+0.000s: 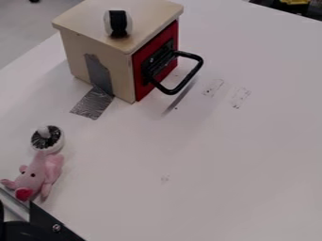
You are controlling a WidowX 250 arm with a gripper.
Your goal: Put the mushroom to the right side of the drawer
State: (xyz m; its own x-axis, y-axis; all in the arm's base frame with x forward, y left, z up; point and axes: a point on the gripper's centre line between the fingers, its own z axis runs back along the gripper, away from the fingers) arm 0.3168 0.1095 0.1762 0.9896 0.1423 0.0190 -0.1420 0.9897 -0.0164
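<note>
The mushroom (47, 139) lies at the left of the camera view, its white cap down, dark gills and pale stub facing up. It touches or nearly touches the head of a pink plush toy. The drawer (155, 61) has a red front and a looped black handle. It looks shut in a pale wooden box (97, 59) at the upper left, beyond the mushroom.
A pink plush toy (39, 174) lies just below the mushroom. A black-and-white round object (117, 23) stands on the box. Grey tape (93, 103) runs from the box's side to the white table (220, 164). Black hardware (53, 226) and a metal rail occupy the lower left corner.
</note>
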